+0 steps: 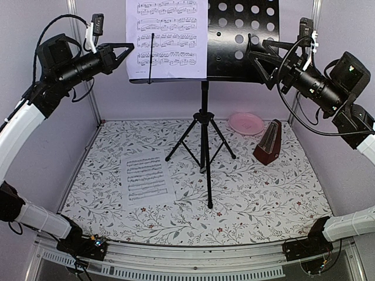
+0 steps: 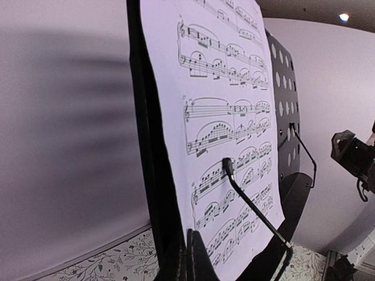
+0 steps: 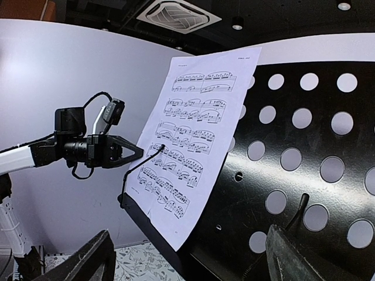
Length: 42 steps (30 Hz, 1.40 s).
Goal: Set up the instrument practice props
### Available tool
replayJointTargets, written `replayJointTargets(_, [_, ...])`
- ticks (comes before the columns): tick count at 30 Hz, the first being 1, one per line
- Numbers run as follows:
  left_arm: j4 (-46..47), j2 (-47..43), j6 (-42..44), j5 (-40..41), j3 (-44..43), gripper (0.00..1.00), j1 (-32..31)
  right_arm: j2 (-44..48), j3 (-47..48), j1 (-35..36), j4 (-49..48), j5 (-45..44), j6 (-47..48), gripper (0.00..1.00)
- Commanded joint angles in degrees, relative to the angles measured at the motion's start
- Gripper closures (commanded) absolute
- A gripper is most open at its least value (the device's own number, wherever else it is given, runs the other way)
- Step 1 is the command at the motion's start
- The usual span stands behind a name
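Work looks roughly half done from where I stand. The stand (image 1: 204,134) is up on its three legs in the middle of the bench (image 1: 263,199), and the first sheet (image 1: 167,38) already sits on the left half of its perforated desk, with a wire clip (image 1: 152,55) lying across it. The right half of the desk is bare. The second sheet (image 1: 146,178) lies flat on the bench, to the front left of the legs, so I'd say that one has yet to go up. The metronome (image 1: 268,143) stands upright on the bench to the right of the stand, just beside a pink plate (image 1: 246,123).

The left end effector (image 1: 126,48) is closed, its tip at the left edge of the mounted sheet; whether it pinches anything I cannot tell. The right end effector (image 1: 253,51) hangs spread wide at the desk's right edge, holding nothing.

By count: one stand, two sheets, one metronome, one plate.
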<state>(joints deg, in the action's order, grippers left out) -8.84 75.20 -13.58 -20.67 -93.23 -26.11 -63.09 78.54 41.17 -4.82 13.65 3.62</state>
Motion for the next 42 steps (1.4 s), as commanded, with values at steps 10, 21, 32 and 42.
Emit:
replayJointTargets(10, [-0.57,-4.95,-1.37,7.91,4.06,0.23,0.73,0.94,-1.17,-0.39,0.42,1.30,-1.46,0.08])
replayJointTargets(21, [-0.86,-15.86,-10.35,16.13,21.62,0.10,5.72,5.68,-10.02,-0.29,2.48,12.66,-4.53,0.10])
replayJointTargets(32, [10.61,-15.99,-23.17,5.48,49.49,0.09,14.54,0.76,-27.75,8.96,-5.51,12.28,-15.83,0.18])
replayJointTargets(42, [8.23,-17.41,-28.21,8.76,61.71,0.08,14.67,-21.11,-22.73,16.08,-8.53,-1.40,-19.94,0.24])
